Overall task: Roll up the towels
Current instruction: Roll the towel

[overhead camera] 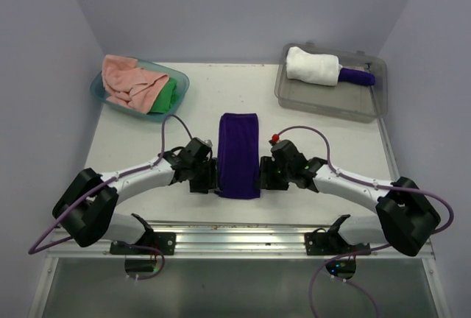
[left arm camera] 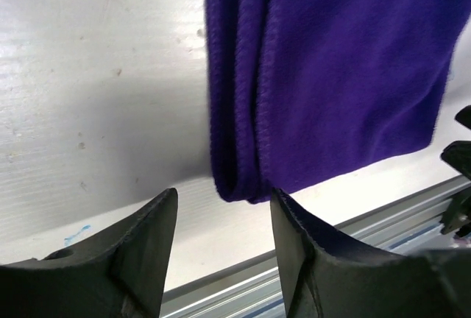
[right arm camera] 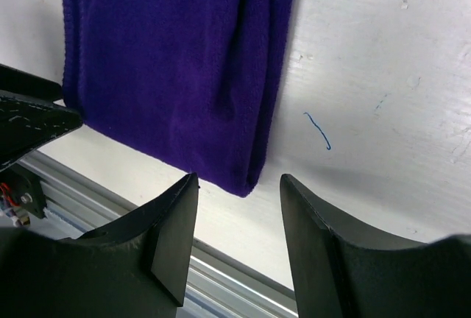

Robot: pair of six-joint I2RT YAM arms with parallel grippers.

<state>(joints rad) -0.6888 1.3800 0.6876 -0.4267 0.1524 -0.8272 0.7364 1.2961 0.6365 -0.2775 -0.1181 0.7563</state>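
Purple towel (overhead camera: pixel 238 154): soft, light, floppy folded strip, likely slips on worktop (overhead camera: pixel 147 141). Left gripper (left arm camera: pixel 223 194), right gripper (right arm camera: pixel 239 179) both spread; pinch near corners.

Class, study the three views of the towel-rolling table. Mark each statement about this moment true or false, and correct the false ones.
1. The purple towel lies flat on the table, folded into a long strip. True.
2. Both grippers are clamped on it. False: the left gripper and right gripper are open, one at each near corner.
3. The clear bin holds a white roll and a purple roll. True.
4. The teal basket holds neatly rolled towels. False: its pink towel and green towel lie crumpled, unrolled.
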